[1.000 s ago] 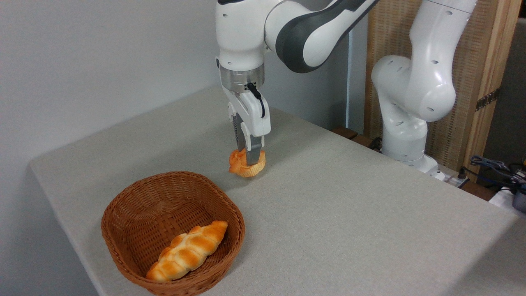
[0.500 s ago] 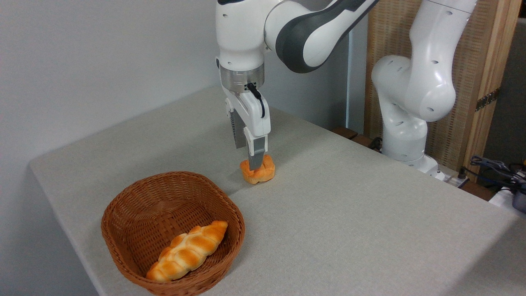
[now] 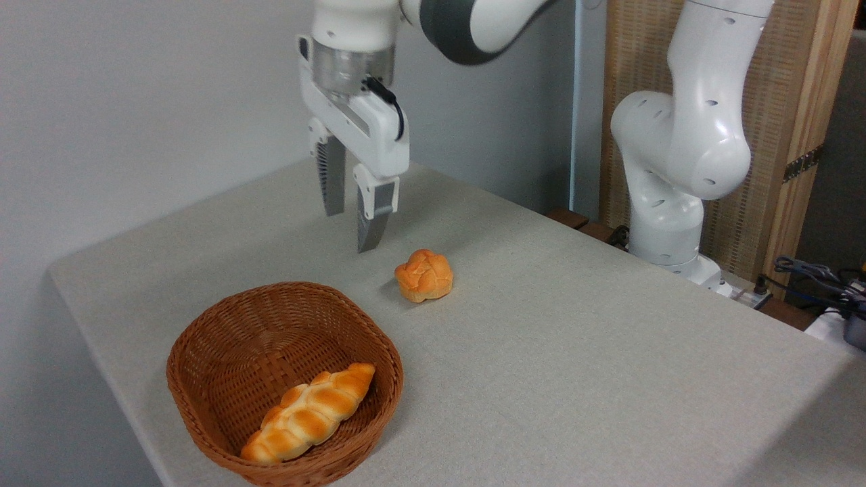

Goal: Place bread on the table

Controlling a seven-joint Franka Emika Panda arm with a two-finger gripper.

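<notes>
The claw [image 3: 352,230] hangs in the air above the table [image 3: 575,352], its two grey fingers [image 3: 373,220] pointing straight down and spread apart with nothing between them. It sits under a white block with a black cable looping along its side, which joins a metal collar on the white arm [image 3: 352,27] reaching in from the top of the picture (the arm's grey elbow band is cut off by the upper edge). The bread [image 3: 424,274], a small round golden-orange bun with a knotted top, lies on the table's cloth just below and to the right of the fingertips, clear of them and touching neither, with a faint shadow at its left. Nearer the camera and to the left, close to the table's front edge, stands a brown wicker basket [image 3: 223,338], apart from the bun. Inside the basket a longer braided roll [image 3: 308,412] lies slantwise against the near wall, its pale end toward the rim. The table is covered in plain grey-beige cloth with a rounded corner at the left. At the right, beyond the table's far edge, rises the arm's thick white base column [image 3: 676,155] in front of a wooden panel [image 3: 798,101], and some dark cables [image 3: 812,274] lie at the far right edge.
</notes>
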